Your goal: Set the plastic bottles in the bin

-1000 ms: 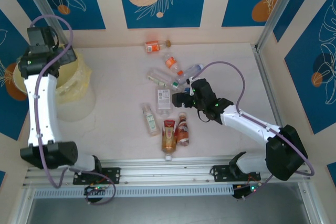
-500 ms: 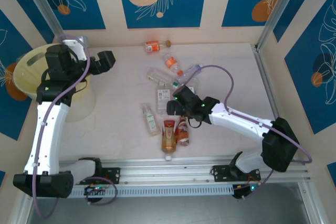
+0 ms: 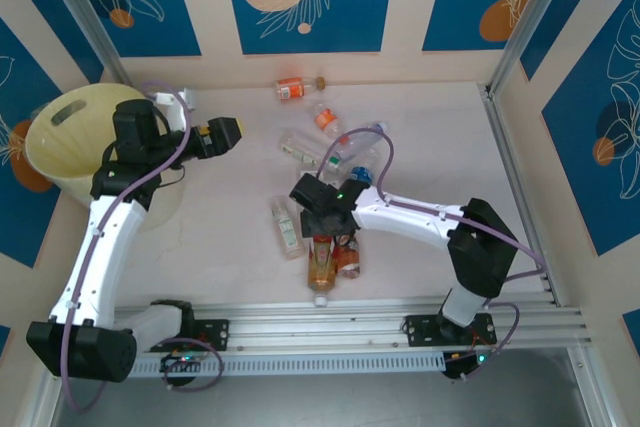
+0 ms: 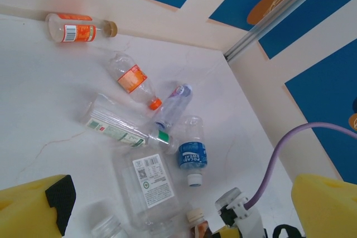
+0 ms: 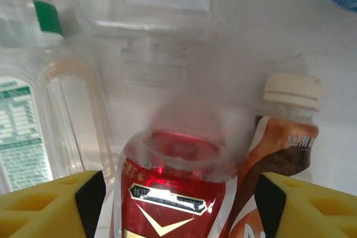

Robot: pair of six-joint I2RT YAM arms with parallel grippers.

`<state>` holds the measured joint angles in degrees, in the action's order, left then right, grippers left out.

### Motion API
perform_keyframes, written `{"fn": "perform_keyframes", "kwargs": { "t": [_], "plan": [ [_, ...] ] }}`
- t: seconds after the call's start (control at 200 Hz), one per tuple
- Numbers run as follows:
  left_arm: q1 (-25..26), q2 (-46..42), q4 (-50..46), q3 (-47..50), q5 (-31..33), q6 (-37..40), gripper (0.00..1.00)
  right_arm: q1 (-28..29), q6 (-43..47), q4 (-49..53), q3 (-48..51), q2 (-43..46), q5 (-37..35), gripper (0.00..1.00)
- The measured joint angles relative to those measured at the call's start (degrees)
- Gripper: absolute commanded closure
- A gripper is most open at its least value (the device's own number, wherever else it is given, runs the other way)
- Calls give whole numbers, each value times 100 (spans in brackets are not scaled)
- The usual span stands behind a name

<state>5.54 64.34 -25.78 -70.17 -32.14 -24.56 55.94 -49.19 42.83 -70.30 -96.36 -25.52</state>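
Several plastic bottles lie mid-table. A red-labelled bottle (image 5: 173, 193) lies between the yellow fingers of my right gripper (image 5: 178, 207), whose jaws stand apart on either side with a small gap. A brown-labelled bottle (image 5: 279, 149) with a cream cap lies against it, inside the right finger. From above, the right gripper (image 3: 322, 219) is low over the red bottle (image 3: 322, 259). My left gripper (image 3: 218, 134) hangs open and empty just right of the pale-yellow bin (image 3: 60, 142). Its camera looks down on a blue-labelled bottle (image 4: 192, 150) and a flat clear bottle (image 4: 149, 182).
More bottles lie further back: one orange-labelled (image 3: 291, 88) by the far wall, another (image 3: 325, 119) nearer, and a green-capped one (image 3: 300, 147). A small green-labelled bottle (image 3: 287, 227) lies left of the red one. A metal rail (image 3: 515, 177) borders the table's right side.
The left arm swung from over the bin out to the right above the table. The right gripper slid left and nearer over the red bottle, its jaws narrowing.
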Motion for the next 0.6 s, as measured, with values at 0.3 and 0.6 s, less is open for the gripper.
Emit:
{"fn": "perform_keyframes", "kwargs": {
  "t": [0.3, 0.6],
  "plan": [
    [0, -101, -68, 422, 107, 0, 0, 46, 9, 334, -111, -317, 496, 17],
    [0, -133, -170, 479, 184, 24, 0, 52, 79, 332, -356, -745, 614, 16]
  ]
}}
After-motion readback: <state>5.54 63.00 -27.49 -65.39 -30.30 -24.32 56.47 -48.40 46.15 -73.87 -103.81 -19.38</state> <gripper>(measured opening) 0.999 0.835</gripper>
